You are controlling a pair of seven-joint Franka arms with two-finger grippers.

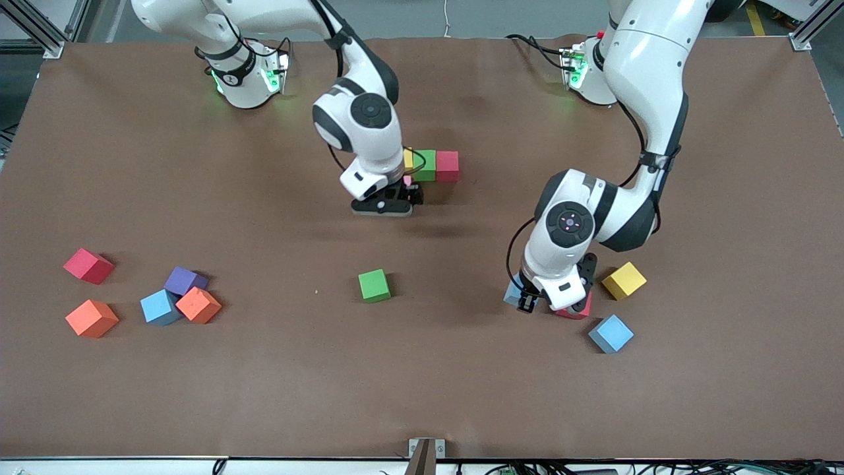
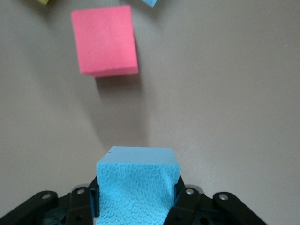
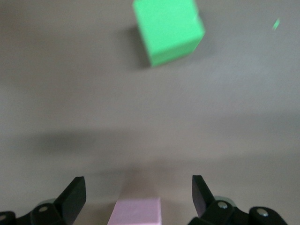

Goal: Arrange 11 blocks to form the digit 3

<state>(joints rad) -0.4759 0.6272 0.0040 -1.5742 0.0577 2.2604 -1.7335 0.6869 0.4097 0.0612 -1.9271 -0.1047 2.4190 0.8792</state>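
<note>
Placement of the small pink foam cube [image 3: 136,212] under the top bar of yellow, green and red cubes [image 1: 432,165] looks done: right gripper [image 1: 395,198] stands wide open and empty over it, so it should lift straight. Left gripper [image 2: 136,199] clamps a light-blue foam cube [image 2: 137,187] beside the red cube [image 2: 105,40]; carry it level.

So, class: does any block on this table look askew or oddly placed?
Yes. In the loose cluster toward the right arm's end, the orange block lies flat but turned at an angle beside the blue block and purple block.
</note>
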